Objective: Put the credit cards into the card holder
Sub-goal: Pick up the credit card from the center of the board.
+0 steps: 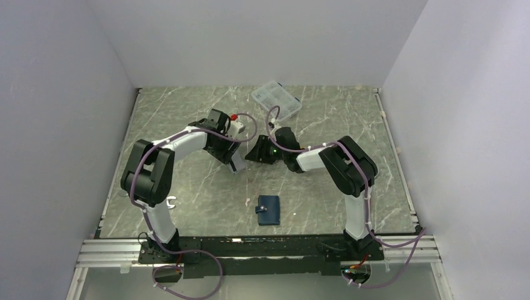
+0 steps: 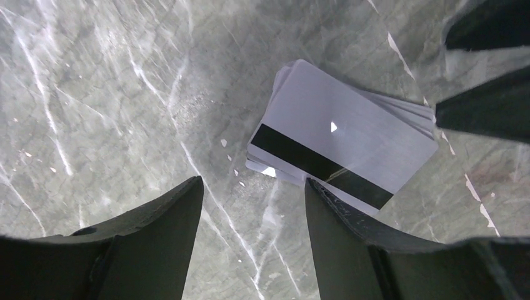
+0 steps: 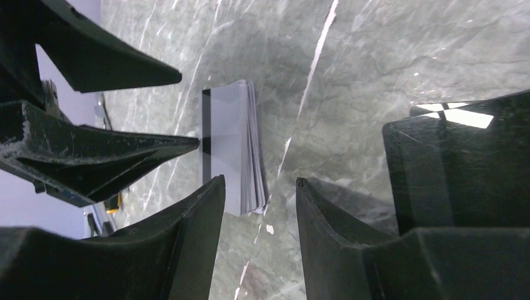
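Flat stack of credit cards (image 2: 344,140) around the middle of the tabletop (image 1: 187,112), top one silver, black stripe up; left gripper (image 2: 253,187) gaping wide, empty, just short of the stack; right gripper (image 3: 259,187) parted, nothing between, stack just beside one finger; card holder (image 1: 269,210) closed, near the near edge, centre; clear box (image 1: 275,100) by the far edge.

Credit cards (image 2: 409,109) under the top one are mostly hidden.

Top view I get: high above near edge, looking down on whole tabletop (image 1: 212,187). Both wrist views: close, down past left claw (image 2: 253,184), right claw (image 3: 260,182); share credit cards (image 2: 350,134).
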Robot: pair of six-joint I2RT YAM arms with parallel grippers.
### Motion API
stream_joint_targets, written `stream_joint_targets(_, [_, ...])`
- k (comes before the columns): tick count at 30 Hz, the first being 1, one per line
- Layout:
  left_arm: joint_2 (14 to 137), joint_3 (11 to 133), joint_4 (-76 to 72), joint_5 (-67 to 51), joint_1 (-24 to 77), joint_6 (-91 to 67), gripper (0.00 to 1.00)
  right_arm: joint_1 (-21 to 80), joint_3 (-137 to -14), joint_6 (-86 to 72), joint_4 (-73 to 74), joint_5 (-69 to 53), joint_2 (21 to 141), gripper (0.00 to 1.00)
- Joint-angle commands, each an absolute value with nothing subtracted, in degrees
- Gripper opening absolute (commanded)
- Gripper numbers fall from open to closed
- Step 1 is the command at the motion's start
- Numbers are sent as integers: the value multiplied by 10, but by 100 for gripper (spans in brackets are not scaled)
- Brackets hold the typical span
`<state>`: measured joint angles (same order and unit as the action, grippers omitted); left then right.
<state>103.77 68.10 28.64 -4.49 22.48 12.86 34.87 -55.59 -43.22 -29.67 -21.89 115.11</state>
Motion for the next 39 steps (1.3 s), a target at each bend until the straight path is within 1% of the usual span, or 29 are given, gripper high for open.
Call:
stream_joint_targets(1, [1056, 710, 282, -23, 233, 138, 66, 350, -550, -457, -337, -263, 1176, 48])
stream_joint_targets(13, [1082, 741, 296, -26, 246, 136, 64, 355, -556, -481, -368, -278, 1201, 46])
stream_joint_targets(22, [1030, 745, 336, -65, 246, 141, 64, 355, -550, -494, -381, -265, 1213, 42])
stream_joint_targets(27, [1026, 755, 340, -76, 246, 142, 63, 354, -555, -497, -381, -265, 1216, 41])
stream_joint_targets(39, [1081, 759, 301, -72, 250, 132, 63, 355, -543, -514, -403, -264, 1221, 40])
